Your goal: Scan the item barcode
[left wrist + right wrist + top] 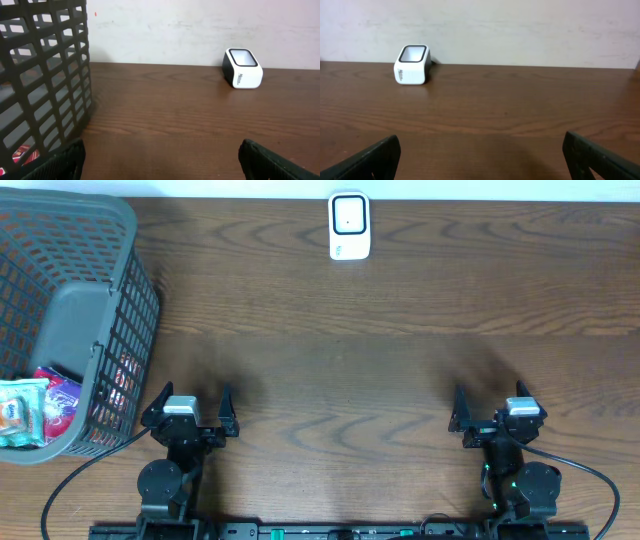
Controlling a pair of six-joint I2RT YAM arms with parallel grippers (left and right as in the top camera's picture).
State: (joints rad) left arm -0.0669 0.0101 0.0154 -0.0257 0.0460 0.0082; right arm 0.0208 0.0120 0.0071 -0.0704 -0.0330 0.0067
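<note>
Two claws, the left claw (196, 396) and right claw (489, 396), sat wide apart, empty. The snack packets (30, 408) lay in the basket (140, 300), well away from the scanner (349, 225). Nothing grabbed or scanned yet, I reckon.

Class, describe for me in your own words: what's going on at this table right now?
Nothing is being handled yet. The left gripper and right gripper both hang open and empty near the front edge of the table. The packaged items lie in the grey basket at the left, and the white scanner stands at the far edge, untouched.
</note>
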